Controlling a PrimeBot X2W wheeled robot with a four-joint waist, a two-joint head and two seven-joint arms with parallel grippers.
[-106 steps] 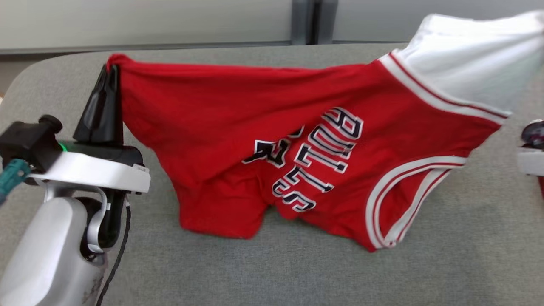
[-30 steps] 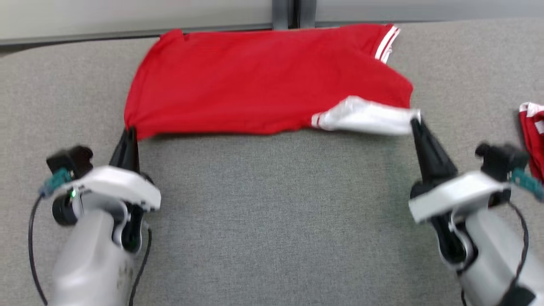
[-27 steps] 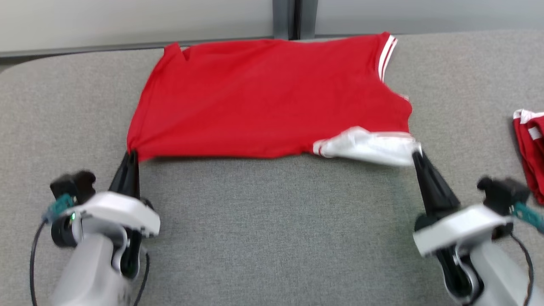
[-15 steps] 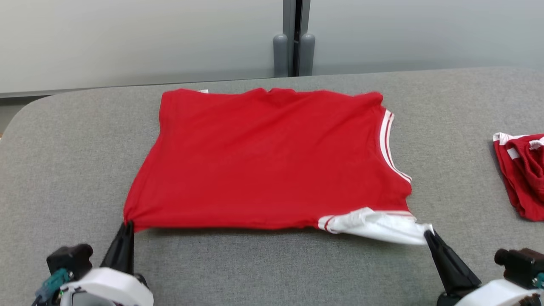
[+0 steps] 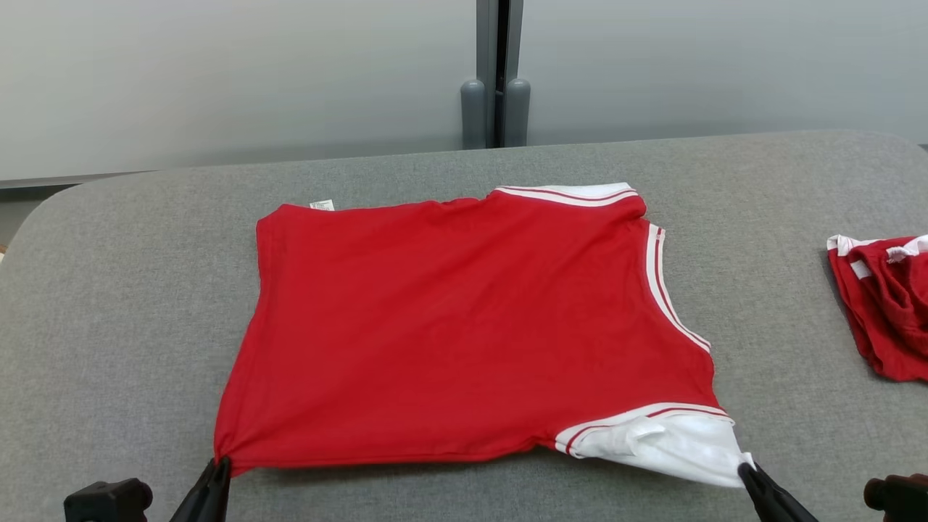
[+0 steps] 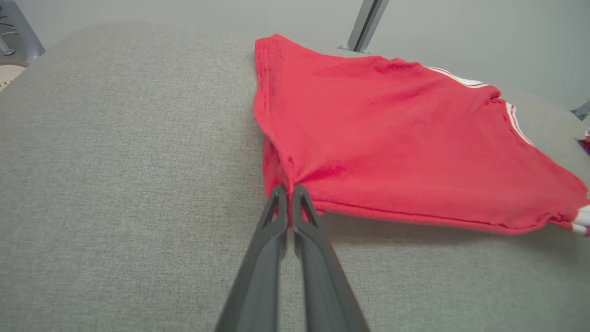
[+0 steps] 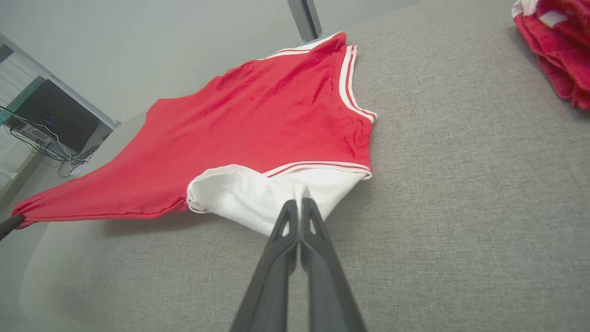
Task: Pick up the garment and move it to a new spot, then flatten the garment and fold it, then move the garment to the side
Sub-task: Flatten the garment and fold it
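Head view takes in the grey table (image 5: 109, 304), and the big change is on it. A few seconds ago the garment (image 5: 457, 326) hung in the air between the two arms with its lettering facing the robot. Now it lies spread over the middle of the table, plain red side up. A second ago it was already spread much as now, its near corners held by the grippers. Since then a striped white trim has come into sight along its far edge toward 1 o'clock. The camera has tipped as well, so some of the shift in the picture is not the cloth's.

At 3 o'clock a second garment (image 5: 881, 304) lies bunched, well apart from the first.

The left gripper (image 5: 216, 471) at 7 o'clock is pinched tight on the near red corner, its fingers together on the cloth in the left wrist view (image 6: 288, 191). The right gripper (image 5: 750, 475) at 5 o'clock is likewise clamped on the tip of the white panel (image 5: 667, 446), seen close in the right wrist view (image 7: 299, 205). Both wrist views show a shadow under the near hem, so that edge looks held just off the table, not laid.

A small label (image 5: 321, 205) pokes out at the far corner near 11 o'clock.

To my eye the move is done and the flattening is nearly so. The near edge must still be set down, and the white panel is rumpled and turned out, which could spoil a clean fold.
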